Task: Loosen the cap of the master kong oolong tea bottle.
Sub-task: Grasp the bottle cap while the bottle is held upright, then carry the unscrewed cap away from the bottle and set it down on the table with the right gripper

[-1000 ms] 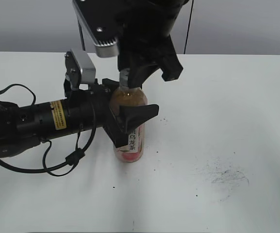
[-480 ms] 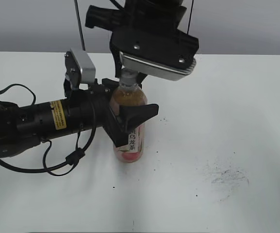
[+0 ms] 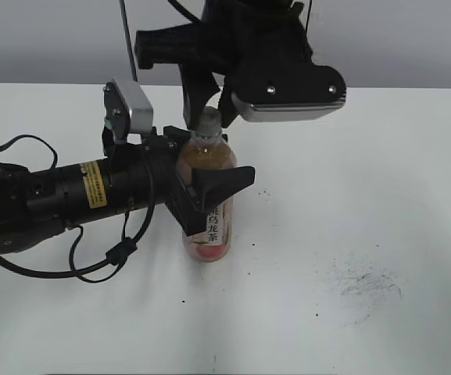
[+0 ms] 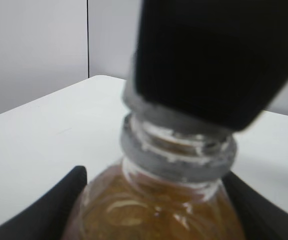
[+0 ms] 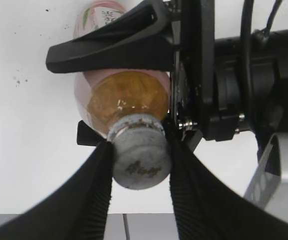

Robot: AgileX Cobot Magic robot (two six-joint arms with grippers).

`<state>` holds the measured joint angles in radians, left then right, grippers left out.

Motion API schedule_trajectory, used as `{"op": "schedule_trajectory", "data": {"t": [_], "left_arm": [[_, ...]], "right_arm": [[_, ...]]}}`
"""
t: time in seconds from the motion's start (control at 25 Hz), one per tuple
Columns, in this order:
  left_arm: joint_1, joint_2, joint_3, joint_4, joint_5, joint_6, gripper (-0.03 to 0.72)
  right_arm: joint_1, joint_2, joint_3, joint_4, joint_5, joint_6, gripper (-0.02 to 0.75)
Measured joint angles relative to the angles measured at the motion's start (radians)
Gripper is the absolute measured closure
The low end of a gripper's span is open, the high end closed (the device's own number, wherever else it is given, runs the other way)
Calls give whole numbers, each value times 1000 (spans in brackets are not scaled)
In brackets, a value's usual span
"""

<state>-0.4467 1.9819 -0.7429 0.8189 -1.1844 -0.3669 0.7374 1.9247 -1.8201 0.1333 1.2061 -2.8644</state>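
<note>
The bottle [image 3: 208, 205] stands upright on the white surface [image 3: 381, 180], near the middle of the exterior view. Amber tea fills its upper body; a pink label with a white strip of dark characters covers the lower part.

The left gripper [image 3: 209, 195] reaches in horizontally from the left side. Its two black fingers [image 3: 227, 182] clamp the bottle at the shoulder, one on each side of the body. In the left wrist view, the finger tips [image 4: 59, 207] appear at the lower left and lower right corners, pressed against the tea-filled shoulder just below the neck ring.

The right gripper [image 3: 208, 119] comes down from above. In the right wrist view, its two ribbed black fingers [image 5: 91, 195] are closed on the cap [image 5: 139, 150], touching it on opposite sides. The cap is grey and sits on the neck of the bottle. A printed mark is visible on its top face but is too small to read.

A dark scuff mark [image 3: 366, 285] lies on the surface to the right of the bottle, well apart from it. Small dark specks are scattered across the surface nearby.
</note>
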Motion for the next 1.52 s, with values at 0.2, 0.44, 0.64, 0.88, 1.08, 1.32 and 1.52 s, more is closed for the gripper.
{"op": "schedule_trajectory", "data": {"t": [0.2,0.44,0.64,0.88,1.08,1.32,1.52], "left_arm": [[0,0,0,0,0,0,241],[0,0,0,1,-1,0,241],[0,0,0,0,-1,-1,241],[0,0,0,0,0,-1,241],[0,0,0,0,0,-1,241],[0,0,0,0,0,-1,241],[0,0,0,0,-1,-1,241]], "right_arm": [[2,0,-4,7,1,-101,469],[2,1,-21,7,12,-164,469],[7,1,-32,14,12,-155,469],[-10,-13,-32,-59,12,108,469],[-88,-45,-32,-133,12,500,469],[-237,-38,71,-159,10,1037,469],[-335,49,231,-133,9,1281,469]]}}
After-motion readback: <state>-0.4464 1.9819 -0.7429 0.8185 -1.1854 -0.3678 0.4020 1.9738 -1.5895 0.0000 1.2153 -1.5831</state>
